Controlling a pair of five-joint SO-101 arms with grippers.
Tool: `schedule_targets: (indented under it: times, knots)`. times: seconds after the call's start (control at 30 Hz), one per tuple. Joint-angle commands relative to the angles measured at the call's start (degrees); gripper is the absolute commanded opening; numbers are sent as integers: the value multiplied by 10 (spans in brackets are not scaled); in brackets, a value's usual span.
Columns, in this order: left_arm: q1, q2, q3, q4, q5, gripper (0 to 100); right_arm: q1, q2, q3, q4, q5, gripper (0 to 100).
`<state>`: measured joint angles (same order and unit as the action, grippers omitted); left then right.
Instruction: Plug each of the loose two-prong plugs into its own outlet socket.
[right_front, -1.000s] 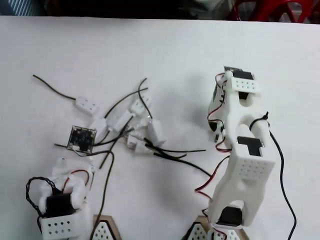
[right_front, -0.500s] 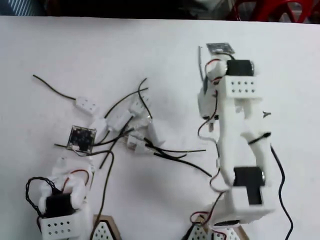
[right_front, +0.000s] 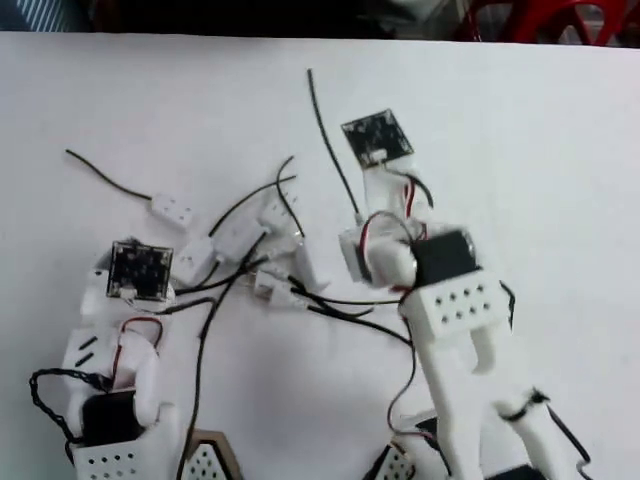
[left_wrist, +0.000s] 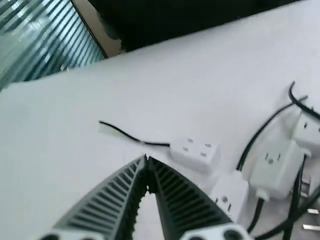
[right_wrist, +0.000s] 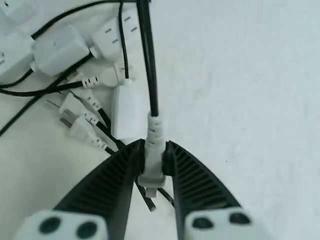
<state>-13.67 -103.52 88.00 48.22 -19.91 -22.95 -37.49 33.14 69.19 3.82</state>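
My right gripper (right_wrist: 152, 150) is shut on a white two-prong plug (right_wrist: 154, 134), whose black cable (right_wrist: 145, 50) runs away from the fingers. Just beyond it lies a white socket block (right_wrist: 126, 116), with more sockets (right_wrist: 107, 36) and loose plugs (right_wrist: 75, 125) behind. From above, the right arm (right_front: 445, 290) hangs beside the tangle of sockets and cables (right_front: 262, 250), and the held cable (right_front: 330, 140) trails toward the far side. My left gripper (left_wrist: 146, 161) is shut and holds nothing, a short way from a single white socket (left_wrist: 195, 151), which lies apart from the pile (right_front: 172, 210).
Black cables (right_front: 350, 305) cross the table between the two arms. The left arm (right_front: 110, 340) stands at the near left. Wooden arm bases (right_front: 205, 460) sit at the near edge. The white table (right_front: 540, 120) ends at a dark far edge.
The right arm has swung left from the right side toward the pile, pulling the plug's cable with it. The left arm has stretched forward toward the single socket.
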Motion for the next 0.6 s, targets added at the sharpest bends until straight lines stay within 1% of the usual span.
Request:
schedule_targets:
  times: [0.0,0.07,0.17,0.23,0.27,0.33,0.43,0.57]
  knots:
    - [-2,-4,-8,-97,36,30,-32,-87,76,-102,-44,17]
    - [-2,-4,-7,-117,98,70,-56,-130,121,-149,-60,17]
    - [-2,-4,-4,-140,191,215,-95,-189,182,-202,-72,17]
    - [10,-4,-4,-141,233,294,-116,-225,222,-233,-83,17]
    - [22,-4,-4,-139,242,303,-125,-243,242,-246,-85,17]
    - [50,-4,-4,-138,243,287,-146,-276,280,-266,-86,17]
    - [106,-4,8,-142,241,278,-185,-330,332,-283,-86,17]
    - [176,-4,12,-142,198,276,-209,-403,379,-281,-83,17]
